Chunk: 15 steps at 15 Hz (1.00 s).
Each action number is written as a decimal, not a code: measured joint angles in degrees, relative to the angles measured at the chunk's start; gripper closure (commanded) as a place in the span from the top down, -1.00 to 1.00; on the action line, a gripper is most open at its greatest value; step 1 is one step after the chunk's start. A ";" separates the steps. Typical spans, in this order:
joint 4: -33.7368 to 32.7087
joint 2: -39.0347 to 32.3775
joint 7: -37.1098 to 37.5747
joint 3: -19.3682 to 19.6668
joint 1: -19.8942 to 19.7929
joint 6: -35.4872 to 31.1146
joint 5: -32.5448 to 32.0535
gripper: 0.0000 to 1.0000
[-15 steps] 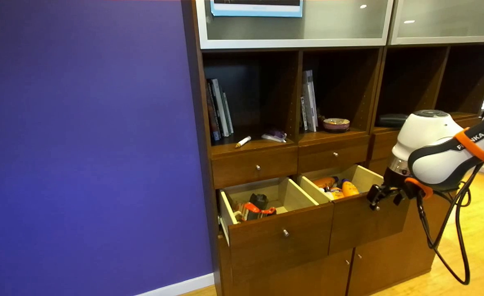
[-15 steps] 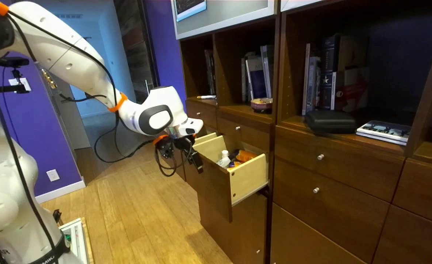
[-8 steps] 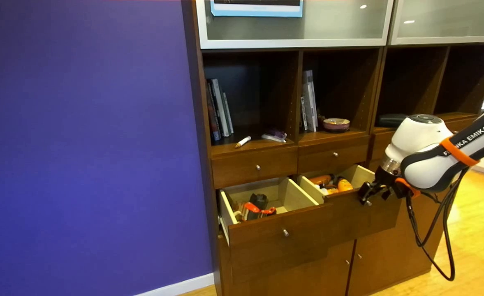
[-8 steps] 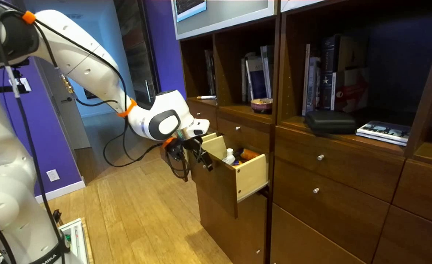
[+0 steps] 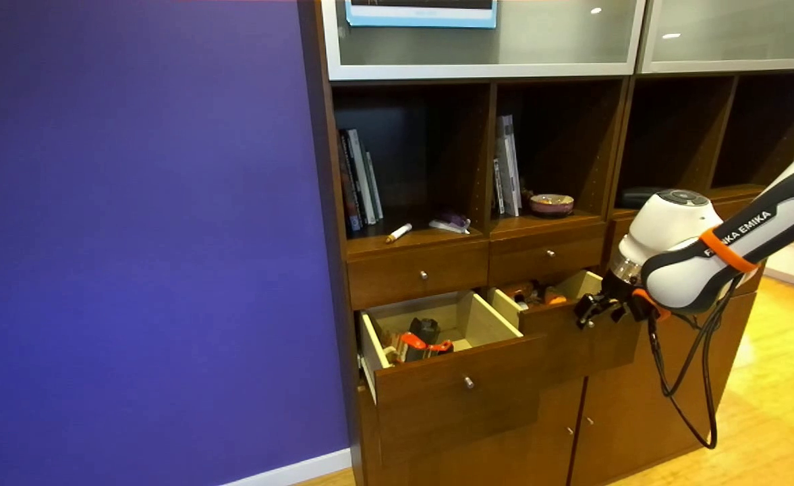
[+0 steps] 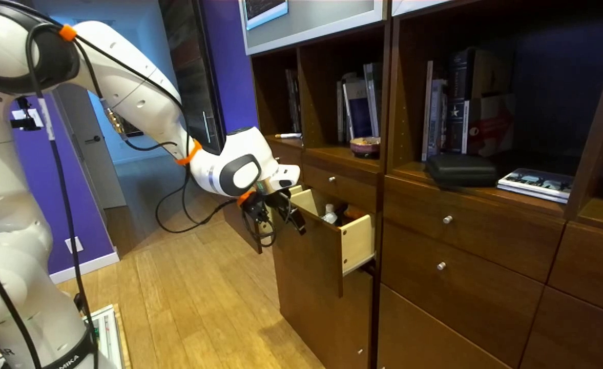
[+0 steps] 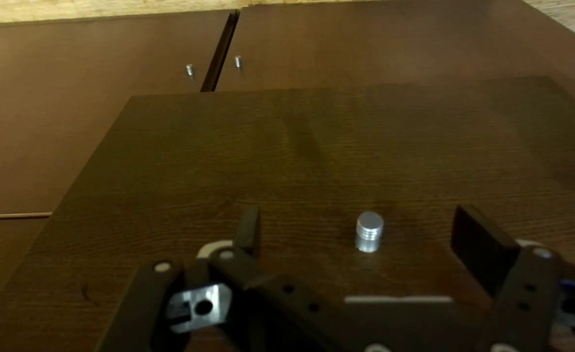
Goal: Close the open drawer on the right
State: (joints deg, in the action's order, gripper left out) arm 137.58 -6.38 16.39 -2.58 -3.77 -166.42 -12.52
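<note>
The right drawer, with a brown front (image 5: 558, 347), is partly open in both exterior views; its pale side wall shows in an exterior view (image 6: 357, 246). Orange things (image 5: 553, 295) lie inside. My gripper (image 5: 600, 316) is at the top of this front, near its small metal knob (image 5: 590, 324); it also shows against the front in an exterior view (image 6: 297, 221). In the wrist view the gripper (image 7: 358, 239) is open, with its fingers wide apart on either side of the knob (image 7: 369, 232), not gripping it. Whether the fingertips touch the front is hard to tell.
The twin drawer (image 5: 461, 381) beside it stands open, with red and dark things inside. Closed small drawers (image 5: 548, 251) are above, and cabinet doors (image 5: 639, 405) below. A bowl (image 5: 552, 205) sits on the shelf. A cable (image 5: 690, 412) hangs from my arm.
My arm has moved forward toward the cabinet, and the right drawer has slid further in with it. Less of its inside shows. The twin drawer has not moved.
</note>
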 measured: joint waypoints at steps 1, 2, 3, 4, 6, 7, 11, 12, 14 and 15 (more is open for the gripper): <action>0.00 0.00 0.00 0.00 0.01 0.00 0.00 1.00; 0.00 0.00 0.00 0.00 0.01 0.00 0.00 1.00; 0.00 0.00 0.00 0.00 0.01 0.00 0.00 1.00; 0.00 0.00 0.00 0.00 0.01 0.00 0.00 1.00; 0.01 0.00 0.00 0.00 0.01 0.01 0.01 1.00; -0.10 -0.11 0.03 0.03 0.01 -0.14 0.01 1.00; -2.36 -2.08 0.84 0.66 0.03 -1.50 -1.45 1.00; -3.00 -2.79 1.00 0.79 0.09 -1.76 -1.71 1.00; -4.56 -4.48 1.34 0.91 0.21 -2.34 -1.84 1.00; -5.44 -5.46 1.49 0.97 0.32 -2.84 -1.85 1.00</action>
State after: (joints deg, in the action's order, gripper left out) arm 132.15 -11.84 17.88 -1.62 -3.45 -169.26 -14.38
